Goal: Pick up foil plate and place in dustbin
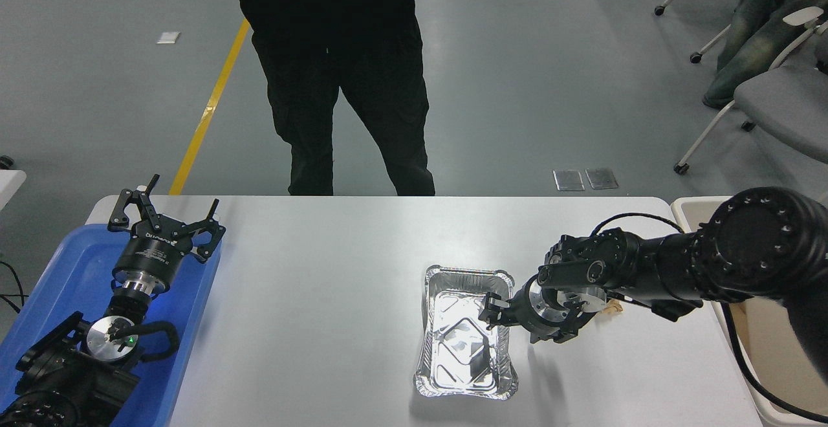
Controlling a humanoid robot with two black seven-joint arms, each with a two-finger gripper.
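The right gripper (493, 309) sits at the right long rim of the foil plate (462, 339), and its fingers are still about half open astride that rim. It seems about to pinch the thin edge, but the black fingers hide any contact, so I cannot say for sure that the foil is caught. An edge grip makes sense here: the plate is shallow and wide, and its crimped rim is the only part thin enough to fit between the fingers. The plate lies flat on the table (310, 297), stretching from the gripper to its left and toward the camera.

Just behind the wrist, on the side away from the plate, a small brown paper ball (612, 306) peeks out, partly hidden by the arm. Farther along the arm, past the right end of the table, stands the dustbin (692, 206); only its cream rim and some of its beige inside show. I judge the plate is not yet lifted, and the carry to the bin will be short.

Well apart on the other side, the left gripper (165, 221) is parked with its fingers spread wide over a blue tray (58, 284).

The table is white and smooth. Beyond its far edge a person in dark clothes (336, 77) stands on a grey floor with a yellow line (210, 107), and office chairs (763, 90) are at the far right.
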